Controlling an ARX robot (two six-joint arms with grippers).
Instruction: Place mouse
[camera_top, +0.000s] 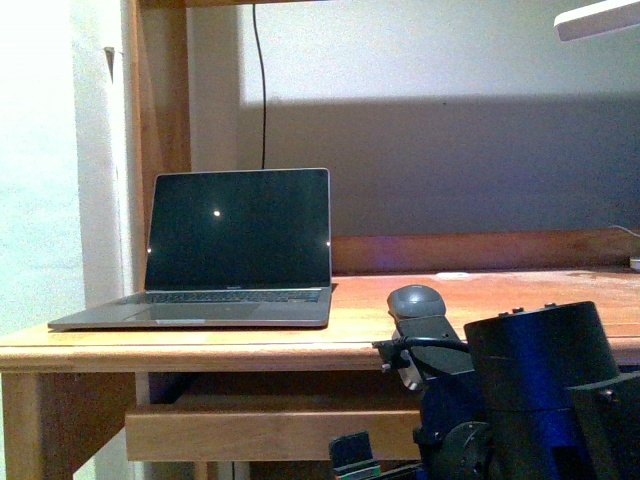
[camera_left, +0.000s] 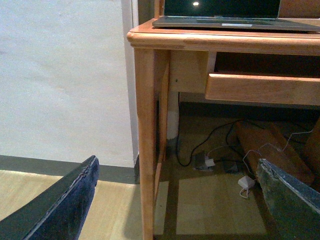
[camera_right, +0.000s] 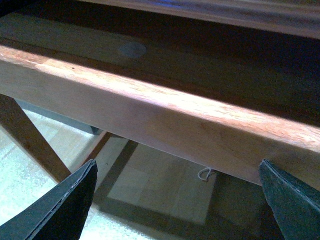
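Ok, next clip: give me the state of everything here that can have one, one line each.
laptop: lid open, screen dark, on the desk.
drawer: slightly pulled out.
mouse: on the desk near its front edge, right of the laptop; nothing grips it.
left tool: open, empty, low beside the desk leg.
right tool: open, empty, by the desk edge.

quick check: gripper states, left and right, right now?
Left gripper: open, nothing between its fingers.
Right gripper: open, nothing between its fingers.
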